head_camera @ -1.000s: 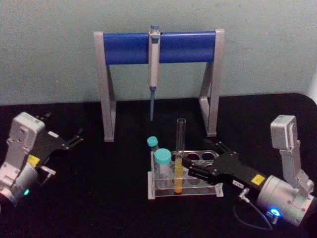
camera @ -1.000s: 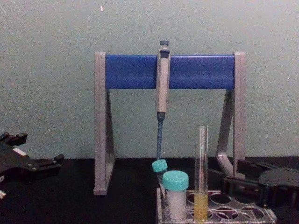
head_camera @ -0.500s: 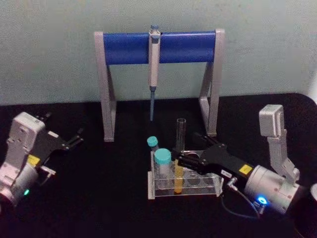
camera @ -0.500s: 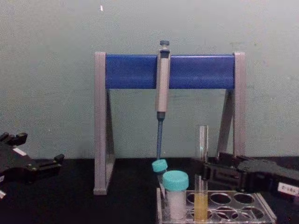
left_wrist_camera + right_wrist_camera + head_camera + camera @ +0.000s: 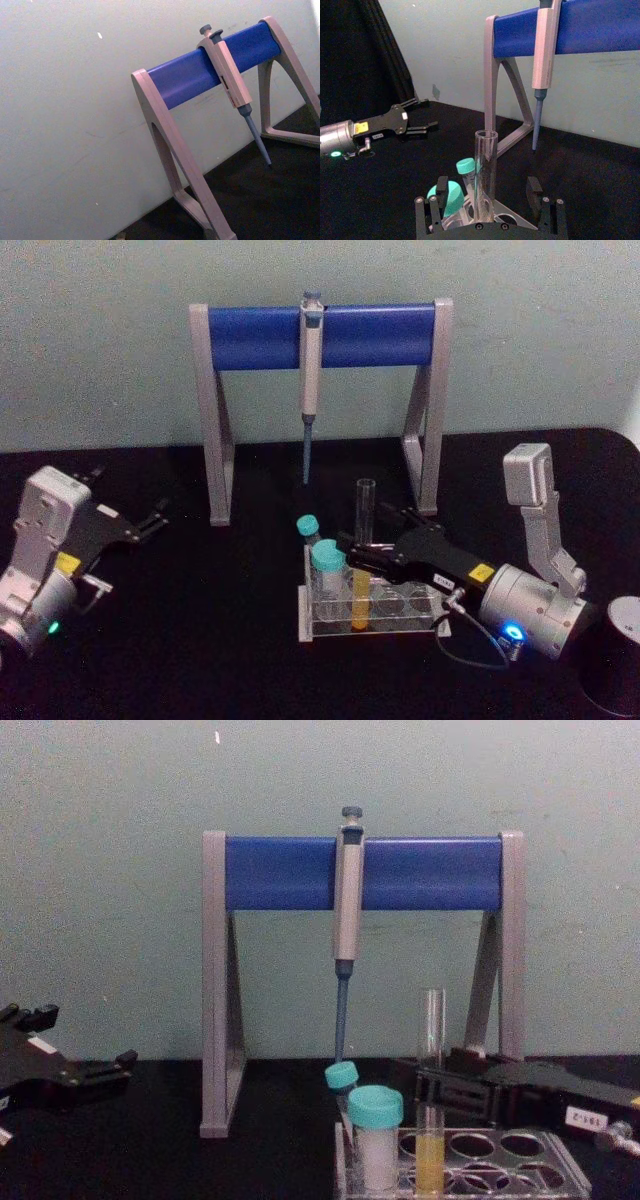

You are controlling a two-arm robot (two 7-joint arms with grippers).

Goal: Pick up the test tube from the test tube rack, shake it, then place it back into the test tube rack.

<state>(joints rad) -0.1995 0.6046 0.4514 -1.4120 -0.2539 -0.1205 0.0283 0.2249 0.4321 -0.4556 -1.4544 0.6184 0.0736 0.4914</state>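
The right gripper [image 5: 486,192] is spread open, and the test tube [image 5: 485,165] stands upright between its fingers [image 5: 534,187] with a gap on each side of the glass. The tube sits in the test tube rack [image 5: 400,627] beneath the gripper, with yellow liquid in its lower part. Just ahead of the fingertips, two teal-capped tubes [image 5: 327,558] stand in the same rack. Farther beyond the gripper, a pipette [image 5: 311,370] hangs from the blue-barred stand [image 5: 260,337]. The left gripper [image 5: 132,495] is open too, well apart from the rack, low over the black surface [image 5: 220,640].
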